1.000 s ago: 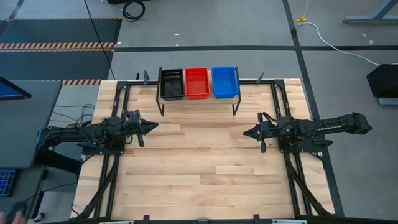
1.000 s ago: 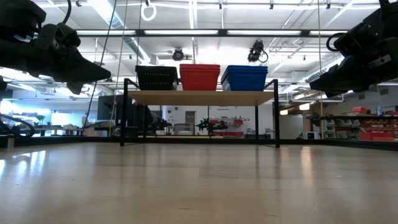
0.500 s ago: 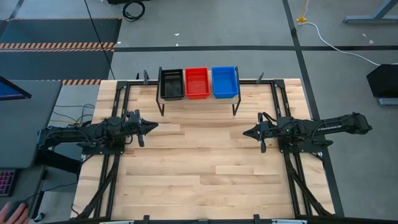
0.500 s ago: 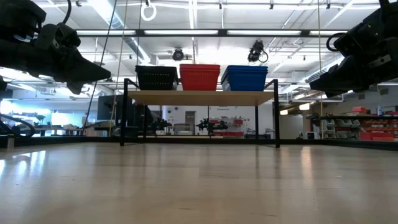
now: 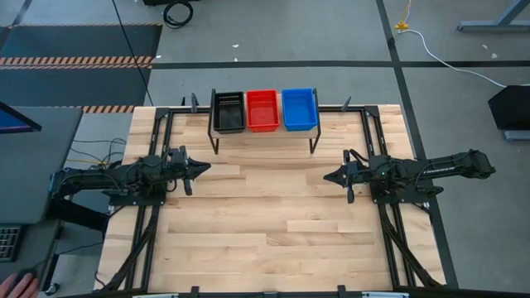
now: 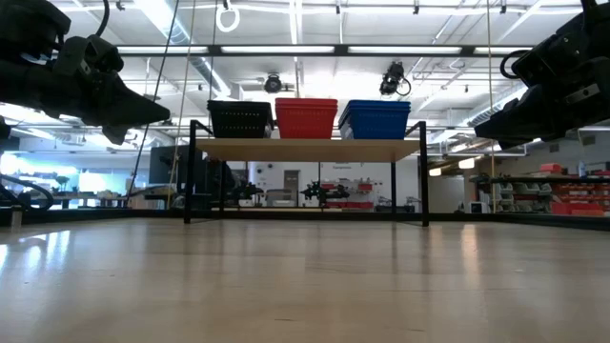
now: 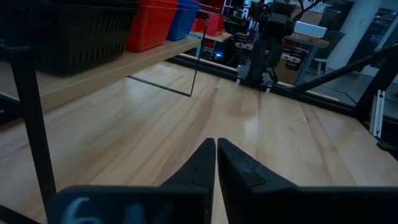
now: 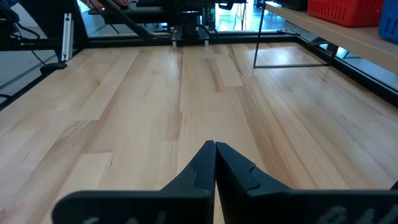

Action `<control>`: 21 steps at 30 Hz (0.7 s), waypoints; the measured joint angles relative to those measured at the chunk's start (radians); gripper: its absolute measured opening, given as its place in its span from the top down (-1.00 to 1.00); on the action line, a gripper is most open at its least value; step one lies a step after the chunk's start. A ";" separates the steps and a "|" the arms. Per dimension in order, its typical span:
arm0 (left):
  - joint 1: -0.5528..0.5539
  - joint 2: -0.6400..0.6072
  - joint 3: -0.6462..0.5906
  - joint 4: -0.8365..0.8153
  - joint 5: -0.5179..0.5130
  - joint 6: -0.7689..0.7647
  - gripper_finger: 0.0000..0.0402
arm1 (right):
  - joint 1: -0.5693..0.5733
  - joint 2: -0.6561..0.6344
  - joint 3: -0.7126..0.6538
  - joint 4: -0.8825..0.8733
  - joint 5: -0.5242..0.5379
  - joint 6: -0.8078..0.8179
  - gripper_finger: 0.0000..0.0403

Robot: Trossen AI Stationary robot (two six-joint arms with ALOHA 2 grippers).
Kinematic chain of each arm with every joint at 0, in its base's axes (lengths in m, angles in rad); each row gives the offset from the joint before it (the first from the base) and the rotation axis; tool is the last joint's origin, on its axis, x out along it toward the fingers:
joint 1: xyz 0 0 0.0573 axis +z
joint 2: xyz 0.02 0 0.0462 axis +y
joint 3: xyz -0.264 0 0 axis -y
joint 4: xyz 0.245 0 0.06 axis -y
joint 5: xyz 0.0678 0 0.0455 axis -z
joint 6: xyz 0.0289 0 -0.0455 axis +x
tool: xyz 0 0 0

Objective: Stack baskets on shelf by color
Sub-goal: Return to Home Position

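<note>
Three stacks of baskets stand side by side on the shelf [image 5: 265,132] at the table's far edge: black [image 5: 228,110], red [image 5: 262,109] and blue [image 5: 299,108]. In the low view the black [image 6: 239,119], red [image 6: 306,117] and blue [image 6: 375,119] stacks rest by their bottoms on the shelf top [image 6: 307,149]. My left gripper [image 5: 207,167] hovers over the table's left part, shut and holding nothing; its tips [image 7: 216,148] are closed. My right gripper [image 5: 325,175] hovers over the right part, shut and holding nothing [image 8: 215,147].
The wooden tabletop [image 5: 265,223] lies bare between and in front of the arms. Black frame rails [image 5: 149,232] run along both sides of the table. A person's hand [image 5: 18,285] shows at the near left, off the table.
</note>
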 joint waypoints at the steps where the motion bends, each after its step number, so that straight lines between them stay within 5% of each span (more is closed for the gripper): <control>1: 0.000 0.000 0.000 0.000 0.000 0.000 0.89 | 0.000 0.000 0.000 0.000 0.000 0.000 0.92; 21: 0.000 0.000 0.000 0.000 0.000 0.000 0.87 | 0.000 0.000 0.000 0.000 0.000 0.000 0.92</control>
